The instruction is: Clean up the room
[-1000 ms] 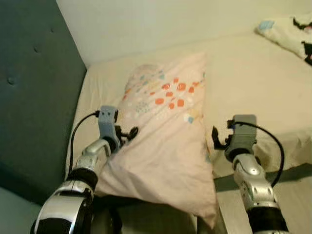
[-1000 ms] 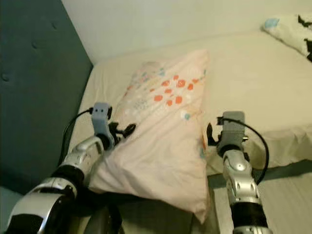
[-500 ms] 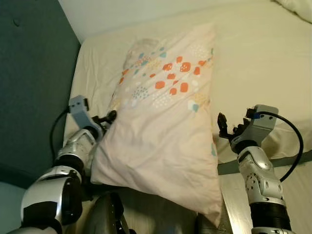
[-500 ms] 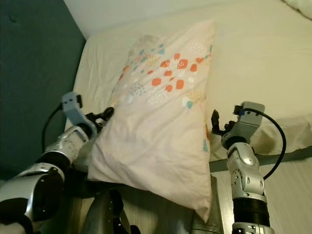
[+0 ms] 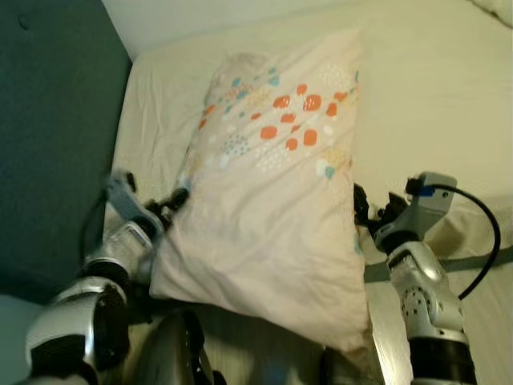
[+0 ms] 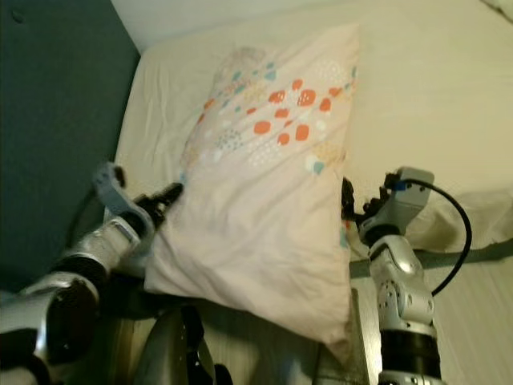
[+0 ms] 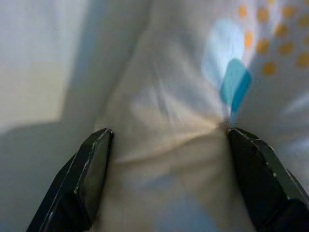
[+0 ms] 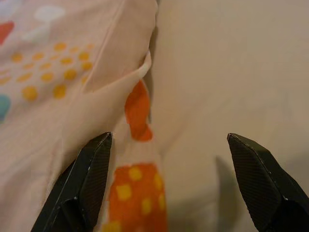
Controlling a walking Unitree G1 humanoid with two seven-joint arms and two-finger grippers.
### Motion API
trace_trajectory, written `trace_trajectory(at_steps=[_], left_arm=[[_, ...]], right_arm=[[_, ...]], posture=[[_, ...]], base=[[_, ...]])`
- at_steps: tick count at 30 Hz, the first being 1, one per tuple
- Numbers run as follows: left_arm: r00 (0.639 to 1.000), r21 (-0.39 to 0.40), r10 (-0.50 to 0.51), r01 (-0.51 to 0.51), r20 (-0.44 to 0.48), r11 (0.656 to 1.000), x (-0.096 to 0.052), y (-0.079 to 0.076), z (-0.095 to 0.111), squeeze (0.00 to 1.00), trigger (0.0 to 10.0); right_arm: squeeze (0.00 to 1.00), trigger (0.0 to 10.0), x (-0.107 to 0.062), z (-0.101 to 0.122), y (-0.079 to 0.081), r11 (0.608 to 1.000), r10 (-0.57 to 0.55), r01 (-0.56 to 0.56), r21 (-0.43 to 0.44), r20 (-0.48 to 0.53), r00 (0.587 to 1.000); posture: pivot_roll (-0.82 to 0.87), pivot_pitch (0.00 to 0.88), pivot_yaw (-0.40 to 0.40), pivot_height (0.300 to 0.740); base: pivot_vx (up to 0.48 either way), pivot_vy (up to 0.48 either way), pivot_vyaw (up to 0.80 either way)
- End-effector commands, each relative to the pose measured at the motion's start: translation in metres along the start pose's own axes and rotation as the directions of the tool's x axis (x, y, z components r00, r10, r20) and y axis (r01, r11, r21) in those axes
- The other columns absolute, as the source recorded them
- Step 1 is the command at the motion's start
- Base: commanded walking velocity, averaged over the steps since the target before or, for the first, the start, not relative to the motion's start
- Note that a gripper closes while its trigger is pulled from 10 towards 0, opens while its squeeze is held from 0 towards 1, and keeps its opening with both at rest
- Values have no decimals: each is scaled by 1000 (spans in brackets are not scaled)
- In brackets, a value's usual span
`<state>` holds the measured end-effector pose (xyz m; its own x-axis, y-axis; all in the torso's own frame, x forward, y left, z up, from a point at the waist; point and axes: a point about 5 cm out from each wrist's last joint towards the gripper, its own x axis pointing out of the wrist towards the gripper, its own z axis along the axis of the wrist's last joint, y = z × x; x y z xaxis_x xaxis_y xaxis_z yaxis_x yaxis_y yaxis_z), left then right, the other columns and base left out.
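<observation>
- Cream sheets cover the bed (image 5: 433,104), which runs along a dark teal padded headboard (image 5: 48,136) on the robot's left and a pale wall at the far side.
- A large pink pillow (image 5: 272,200), printed with orange, blue and yellow spots toward its far end, lies lengthwise across the bed's near corner, its near end hanging over the mattress edge.
- The left end effector (image 5: 178,198) sits against the pillow's left edge; its wrist view shows both black fingers (image 7: 89,176) spread wide, with a fold of pillow fabric bulging between them.
- The fingers flank the fabric without clearly pinching it.
- The right end effector (image 5: 361,210) is at the pillow's right edge, where the pillow meets the bare sheet.
- Its wrist view shows the fingers (image 8: 91,174) also wide apart, one over the spotted pillowcase, the other over the sheet, with the pillow's seam and an orange patch between them.
- Neither end effector has closed on anything.
</observation>
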<state>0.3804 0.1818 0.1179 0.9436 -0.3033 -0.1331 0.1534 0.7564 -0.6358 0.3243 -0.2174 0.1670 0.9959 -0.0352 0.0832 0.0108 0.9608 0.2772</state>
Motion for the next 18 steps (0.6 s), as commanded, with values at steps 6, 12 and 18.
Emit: trace_trajectory(at_steps=[6, 12, 18], left_arm=[[992, -97, -68, 58, -106, 994, -3, -2, -32, 1000, 10000], [987, -212, -145, 128, -69, 969, 1, -13, -35, 1000, 10000], [971, -250, -215, 184, -103, 951, 1, -20, -48, 1000, 10000]], right_arm=[[1000, 10000, -4, -6, 2, 998, 24, -23, 51, -22, 999], [1000, 10000, -3, -7, 20, 963, 200, -202, 176, 26, 979], [1000, 10000, -10, -28, 28, 945, 273, -258, 200, -54, 960]], posture=[[-201, 396, 166, 540], [-184, 394, 174, 540], [-176, 392, 172, 540]], base=[[0, 0, 0], [0, 0, 0], [0, 0, 0]])
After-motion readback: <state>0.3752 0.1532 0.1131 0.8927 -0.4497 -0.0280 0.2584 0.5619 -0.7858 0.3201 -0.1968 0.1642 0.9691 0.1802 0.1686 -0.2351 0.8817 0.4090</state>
